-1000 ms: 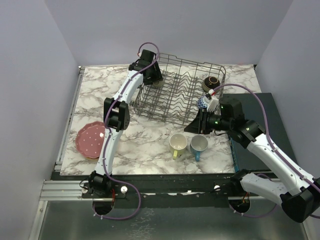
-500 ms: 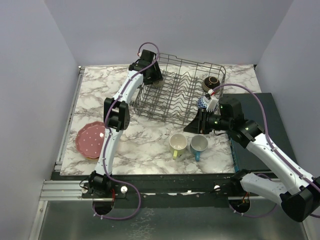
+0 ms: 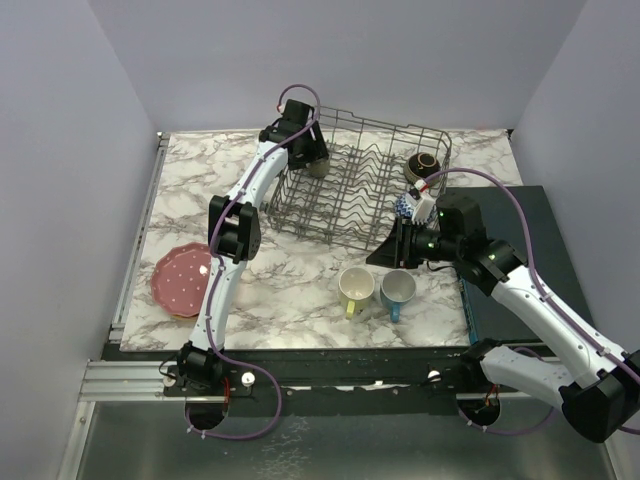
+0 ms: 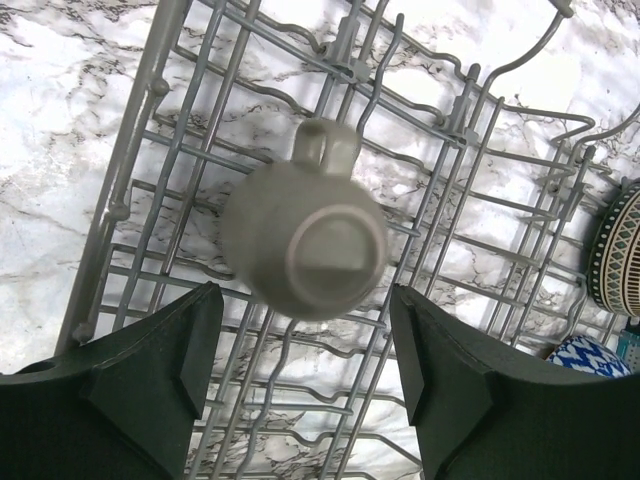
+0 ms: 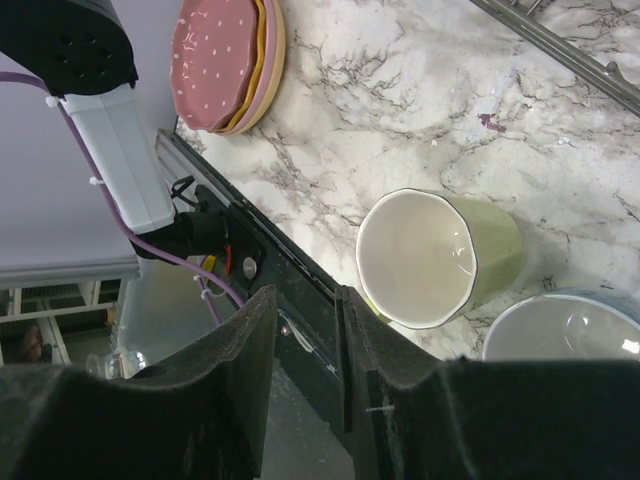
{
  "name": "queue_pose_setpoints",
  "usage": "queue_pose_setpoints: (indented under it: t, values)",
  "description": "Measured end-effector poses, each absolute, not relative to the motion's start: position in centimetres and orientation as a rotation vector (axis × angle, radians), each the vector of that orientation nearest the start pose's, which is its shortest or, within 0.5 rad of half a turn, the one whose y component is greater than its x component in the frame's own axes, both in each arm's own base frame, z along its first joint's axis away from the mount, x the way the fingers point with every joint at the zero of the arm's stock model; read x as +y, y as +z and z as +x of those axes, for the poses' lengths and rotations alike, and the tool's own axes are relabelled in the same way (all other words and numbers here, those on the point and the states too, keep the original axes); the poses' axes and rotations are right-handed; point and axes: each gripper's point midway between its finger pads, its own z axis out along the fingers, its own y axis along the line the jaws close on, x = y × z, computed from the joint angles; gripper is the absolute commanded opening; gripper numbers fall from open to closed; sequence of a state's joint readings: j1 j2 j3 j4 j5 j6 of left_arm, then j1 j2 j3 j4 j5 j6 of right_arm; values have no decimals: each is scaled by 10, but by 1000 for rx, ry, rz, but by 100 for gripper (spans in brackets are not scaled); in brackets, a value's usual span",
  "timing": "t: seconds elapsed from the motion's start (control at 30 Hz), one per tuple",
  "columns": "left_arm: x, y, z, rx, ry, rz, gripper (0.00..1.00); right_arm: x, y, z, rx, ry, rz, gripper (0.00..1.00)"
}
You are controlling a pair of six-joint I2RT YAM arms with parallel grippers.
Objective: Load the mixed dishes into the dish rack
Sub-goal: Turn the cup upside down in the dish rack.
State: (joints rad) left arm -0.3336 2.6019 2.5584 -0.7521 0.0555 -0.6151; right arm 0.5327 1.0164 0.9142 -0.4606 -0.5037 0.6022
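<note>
At the rack's [image 3: 365,180] far left corner, the left gripper [image 4: 300,325] hangs with its jaws spread wide either side of an upturned grey mug [image 4: 305,240], not touching it; that placing looks done. In front of the rack the right gripper [image 5: 305,335], jaws narrowly apart and empty, faces the yellow mug [image 5: 430,260]; next it must straddle the rim.

high rear camera overlooks all; left wrist looks closely into the dish rack [image 4: 137,150], right onto the yellow mug [image 5: 420,260].

grey-beige mug [image 4: 305,240] blurred; blue mug [image 5: 565,330] cut off by frame edge
</note>
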Motion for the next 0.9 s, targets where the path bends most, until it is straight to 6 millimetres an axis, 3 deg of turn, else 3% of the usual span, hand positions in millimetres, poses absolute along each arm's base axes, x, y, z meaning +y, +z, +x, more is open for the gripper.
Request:
queue_pose_setpoints:
  t: [0.9]
  values:
    - [-241,99,595,2402,-496,-254,83,243,222,203,2310,1168,-246,40]
